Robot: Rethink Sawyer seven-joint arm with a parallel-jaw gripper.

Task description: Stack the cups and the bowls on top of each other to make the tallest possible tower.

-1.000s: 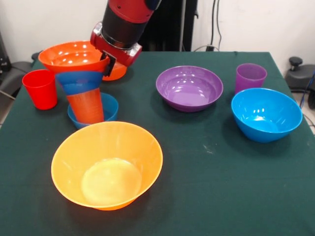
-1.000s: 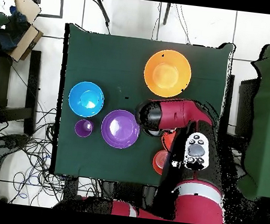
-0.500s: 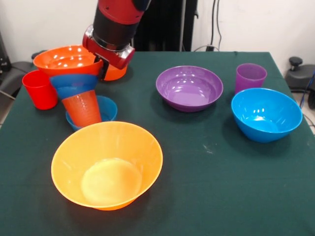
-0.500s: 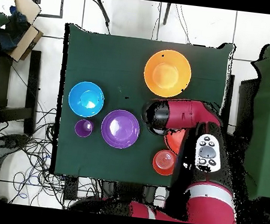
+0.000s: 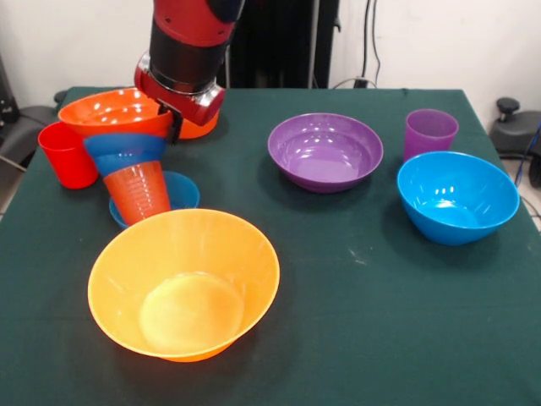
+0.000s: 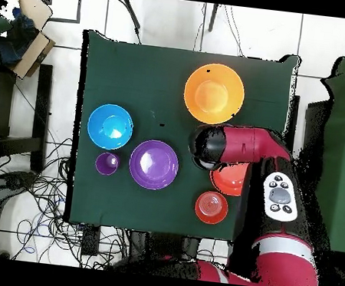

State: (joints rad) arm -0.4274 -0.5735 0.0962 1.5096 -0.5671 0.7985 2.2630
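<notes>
My gripper is shut on the rim of the large red-orange bowl. A dark blue bowl and the orange-red cup are nested beneath it, and the whole stack hangs tilted. Just beneath the stack a small light blue bowl sits on the table. In front stands the big yellow-orange bowl. A red cup stands to the left. In the overhead view my arm covers the gripper and most of the red-orange bowl.
A small orange bowl peeks out behind the gripper. A purple bowl, a purple cup and a large light blue bowl stand on the green table at the right.
The arm has carried the held stack slightly leftward in the front view, still not clear of the small light blue bowl. The stack now tilts, with the cup's foot toward the yellow-orange bowl.
</notes>
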